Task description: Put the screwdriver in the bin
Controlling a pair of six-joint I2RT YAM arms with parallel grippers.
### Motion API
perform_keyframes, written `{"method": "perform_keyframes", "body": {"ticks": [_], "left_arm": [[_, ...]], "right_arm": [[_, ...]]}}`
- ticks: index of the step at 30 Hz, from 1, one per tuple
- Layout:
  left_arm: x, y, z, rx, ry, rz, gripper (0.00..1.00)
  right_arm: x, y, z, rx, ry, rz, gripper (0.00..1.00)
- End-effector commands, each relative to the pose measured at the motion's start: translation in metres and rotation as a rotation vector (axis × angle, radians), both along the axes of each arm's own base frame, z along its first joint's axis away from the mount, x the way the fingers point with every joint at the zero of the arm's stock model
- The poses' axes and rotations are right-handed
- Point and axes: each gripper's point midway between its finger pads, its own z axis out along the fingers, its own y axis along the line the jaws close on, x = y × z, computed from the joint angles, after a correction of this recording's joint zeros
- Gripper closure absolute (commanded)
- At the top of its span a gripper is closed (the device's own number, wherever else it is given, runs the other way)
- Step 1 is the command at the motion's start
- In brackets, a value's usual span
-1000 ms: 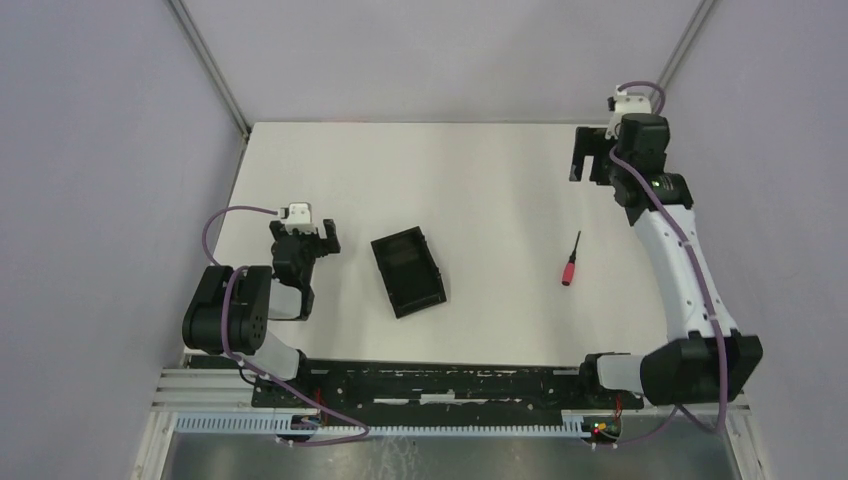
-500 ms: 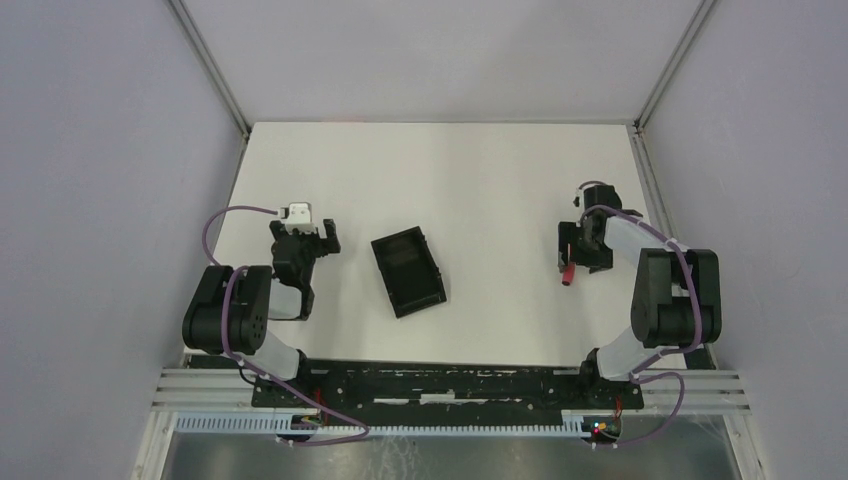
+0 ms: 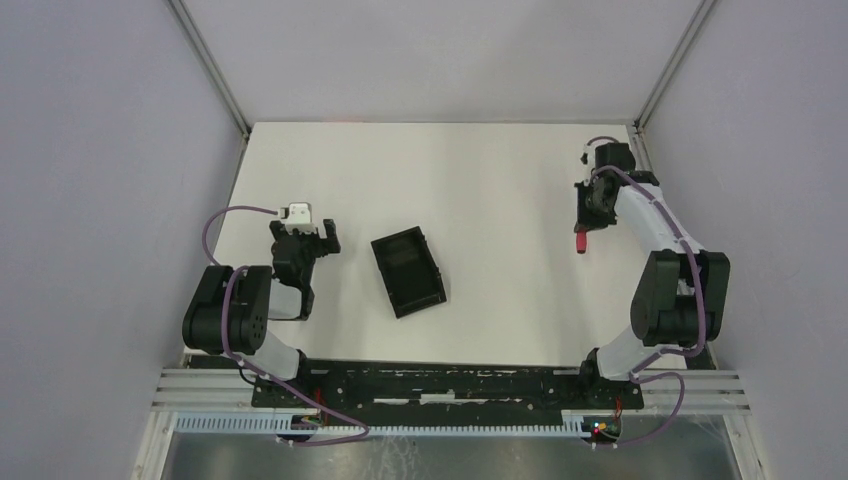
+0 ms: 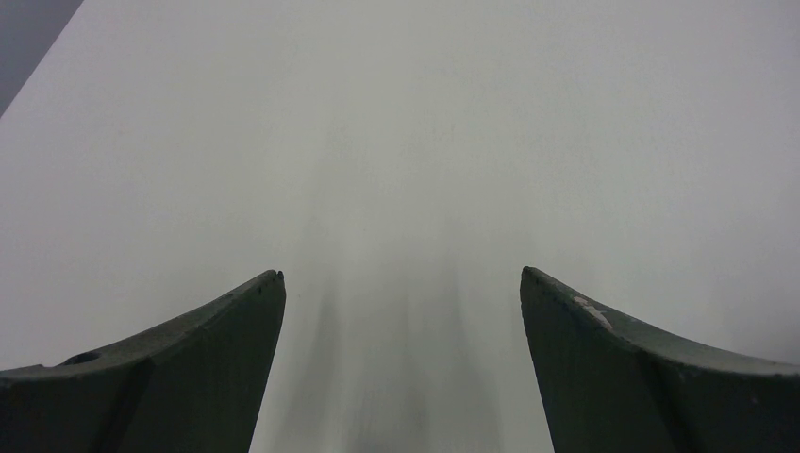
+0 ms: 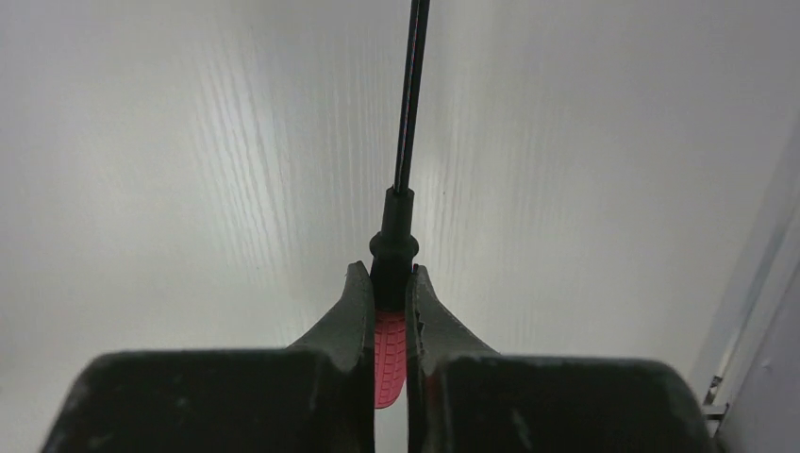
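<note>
The screwdriver hangs at the right side of the table with its red handle pinched in my right gripper, which is shut on it. In the right wrist view the fingers close on the red handle, and the thin dark shaft points straight ahead of my right gripper over the white table. The bin, a small black tray, sits empty left of the table's middle, far from the screwdriver. My left gripper rests left of the bin, open, with nothing between its fingers.
The white table is fenced by grey walls and metal corner posts. My right arm folds along the table's right edge. The table's right rim shows close to the right gripper.
My right gripper came from the far right corner down onto the screwdriver, shut on its handle, and has carried it up and away toward the far right. The left arm has not moved.
</note>
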Motion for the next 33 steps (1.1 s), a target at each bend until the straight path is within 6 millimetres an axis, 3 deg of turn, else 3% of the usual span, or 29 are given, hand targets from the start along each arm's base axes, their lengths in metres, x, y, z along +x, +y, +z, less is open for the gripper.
{"method": "perform_keyframes", "body": {"ticks": [1,4,7,12,15,18,21,26,31,33], "left_arm": [[0.005,-0.003,0.015,-0.034,-0.052,-0.004,0.00],[0.005,-0.003,0.015,-0.034,-0.052,-0.004,0.00],[0.005,-0.003,0.015,-0.034,-0.053,-0.004,0.00],[0.005,-0.003,0.015,-0.034,-0.052,-0.004,0.00],[0.005,-0.002,0.016,-0.034,-0.053,-0.003,0.00],[0.005,-0.002,0.015,-0.034,-0.052,-0.003,0.00],[0.005,-0.003,0.015,-0.034,-0.052,-0.004,0.00],[0.005,-0.002,0.015,-0.034,-0.052,-0.003,0.00],[0.005,-0.003,0.015,-0.034,-0.052,-0.004,0.00],[0.005,-0.003,0.015,-0.034,-0.052,-0.004,0.00]], "right_arm": [[-0.002,-0.011,0.066,-0.067,-0.068,-0.013,1.00],[0.002,0.007,0.079,-0.035,-0.111,0.010,1.00],[0.010,0.063,0.092,-0.003,-0.188,0.121,1.00],[0.006,0.206,0.123,0.127,-0.340,0.400,1.00],[-0.017,0.297,0.143,0.183,-0.418,0.643,1.00],[-0.043,0.360,0.146,0.164,-0.466,0.874,1.00],[-0.050,0.386,0.128,0.112,-0.452,0.957,1.00],[-0.062,0.404,0.087,0.065,-0.378,1.064,1.00],[-0.073,0.404,0.044,0.011,-0.289,1.120,1.00],[-0.072,0.402,0.034,-0.009,-0.277,1.114,0.93]]}}
